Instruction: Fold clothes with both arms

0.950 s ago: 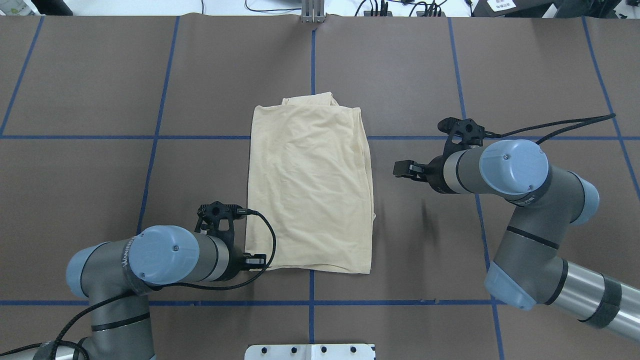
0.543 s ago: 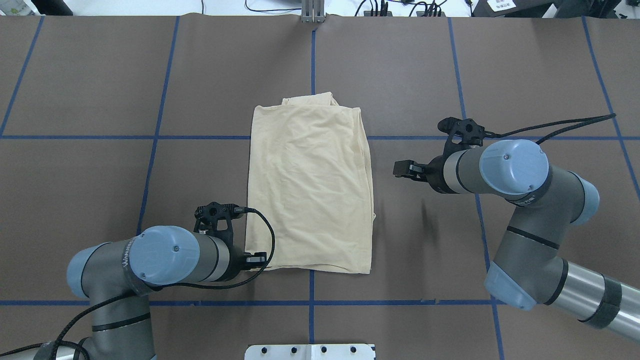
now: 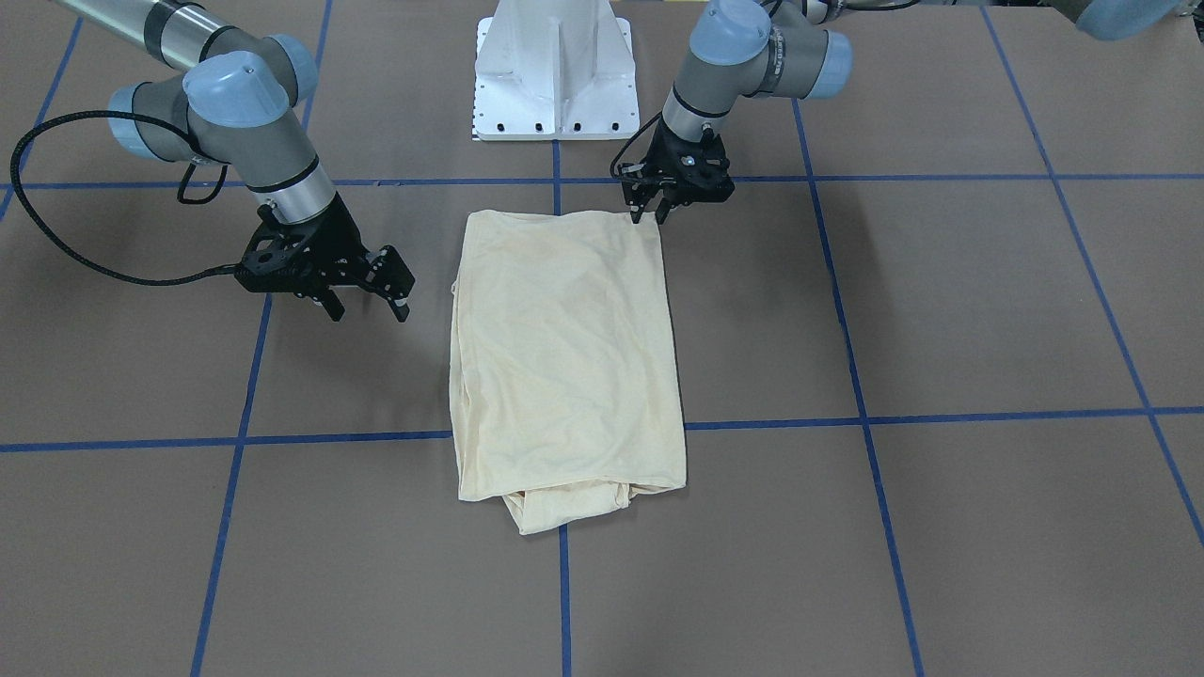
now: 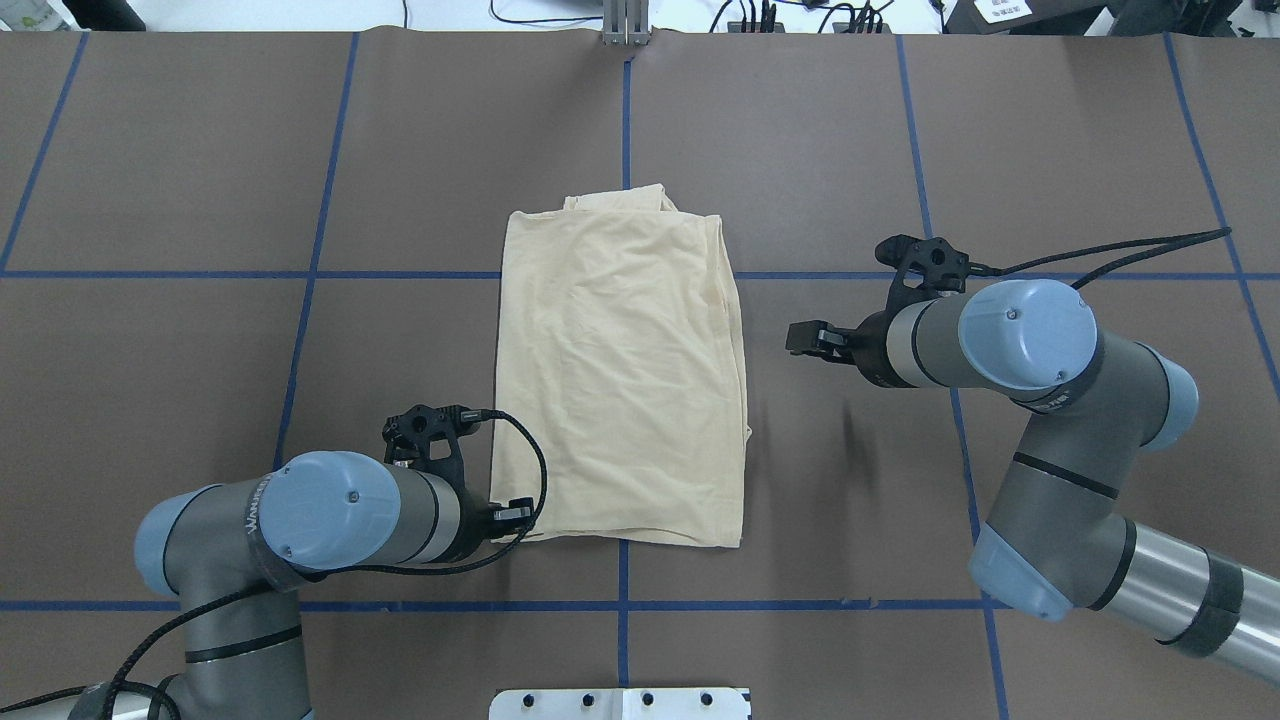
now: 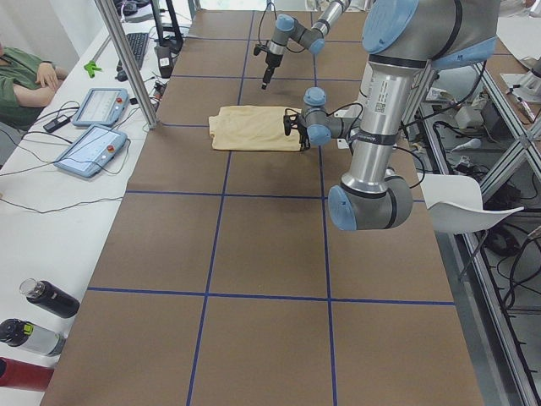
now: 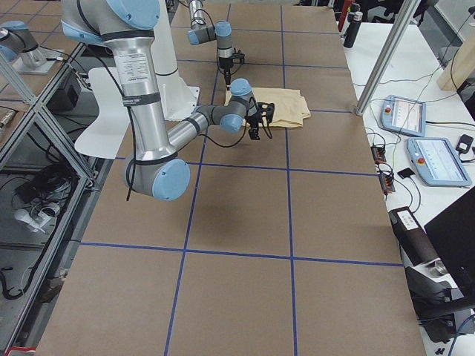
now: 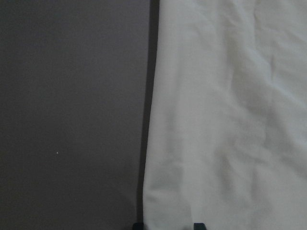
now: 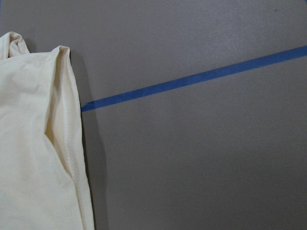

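Note:
The cream-yellow T-shirt (image 4: 620, 370) lies flat on the brown table, folded into a long rectangle, print and label hidden; it also shows in the front view (image 3: 564, 357). My left gripper (image 4: 512, 516) is low at the shirt's near-left corner (image 3: 649, 218). Its jaws stand partly open. In the left wrist view both fingertips (image 7: 199, 225) show at the bottom edge with the shirt's edge (image 7: 230, 120) between them. My right gripper (image 3: 367, 306) is open and empty, above the table to the right of the shirt (image 4: 805, 338). The right wrist view shows the shirt's far corner (image 8: 33, 143).
The white pedestal base (image 3: 553, 75) stands at the robot's table edge. Blue tape lines (image 4: 622, 120) grid the table. Control pendants (image 5: 93, 127) and bottles (image 5: 34, 313) sit on a side bench, with a seated person (image 5: 17, 76) beside it.
My left wrist has turned slightly in place at the shirt's near-left corner. The right arm and the shirt have not moved.

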Tool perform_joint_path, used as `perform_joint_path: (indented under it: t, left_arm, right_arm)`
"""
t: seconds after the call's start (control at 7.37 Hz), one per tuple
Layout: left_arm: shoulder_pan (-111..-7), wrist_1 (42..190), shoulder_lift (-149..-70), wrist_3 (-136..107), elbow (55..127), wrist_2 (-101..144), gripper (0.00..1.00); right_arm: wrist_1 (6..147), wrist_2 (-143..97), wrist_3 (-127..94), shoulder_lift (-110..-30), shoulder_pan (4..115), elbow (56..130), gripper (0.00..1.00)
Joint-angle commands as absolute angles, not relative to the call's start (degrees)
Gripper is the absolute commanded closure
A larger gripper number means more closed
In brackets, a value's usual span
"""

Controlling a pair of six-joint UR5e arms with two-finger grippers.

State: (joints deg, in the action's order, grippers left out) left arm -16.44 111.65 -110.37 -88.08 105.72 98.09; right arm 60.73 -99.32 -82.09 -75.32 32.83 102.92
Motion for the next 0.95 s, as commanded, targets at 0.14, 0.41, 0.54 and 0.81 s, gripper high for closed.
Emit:
perform_joint_path:
  t: [0.14,0.41,0.54,0.81]
  left_arm:
    - [-16.4,111.7,-110.1,-88.1,105.6,98.1,0.55]
    - [-16.3,111.7,-110.1,-88.0,105.6,98.1,0.55]
    - [-16.3,111.7,-110.1,-88.0,105.5,98.1,0.61]
    - [-16.3,111.8,-110.2,-88.0,105.5,98.2,0.65]
  right_arm:
    - [60.7,-99.3,-82.1,-75.3,32.8,102.9,0.00]
    - [60.7,-99.3,-82.1,-75.3,32.8,102.9,0.00]
    - [60.7,-99.3,-82.1,-75.3,32.9,102.9,0.00]
    - [60.7,-99.3,-82.1,-75.3,32.9,102.9,0.00]
